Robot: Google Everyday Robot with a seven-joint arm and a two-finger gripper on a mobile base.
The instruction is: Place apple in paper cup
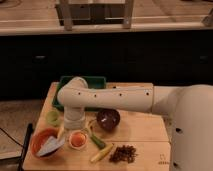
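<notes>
The apple (76, 139), small and orange-red, sits near the table's front left. A pale round rim rings it, and this looks like the paper cup (84, 142) with the apple inside. My gripper (73, 126) hangs straight down from the white arm, just above and behind the apple. The wrist hides its tips, and I cannot tell whether it touches the fruit.
An orange bowl with white cloth (44, 143) lies left of the apple. A light green cup (53, 117) stands behind it. A dark brown bowl (107, 119), a yellow and green vegetable (99, 150), dark nuts (123, 154) and a green tray (95, 81) fill the wooden table (145, 135).
</notes>
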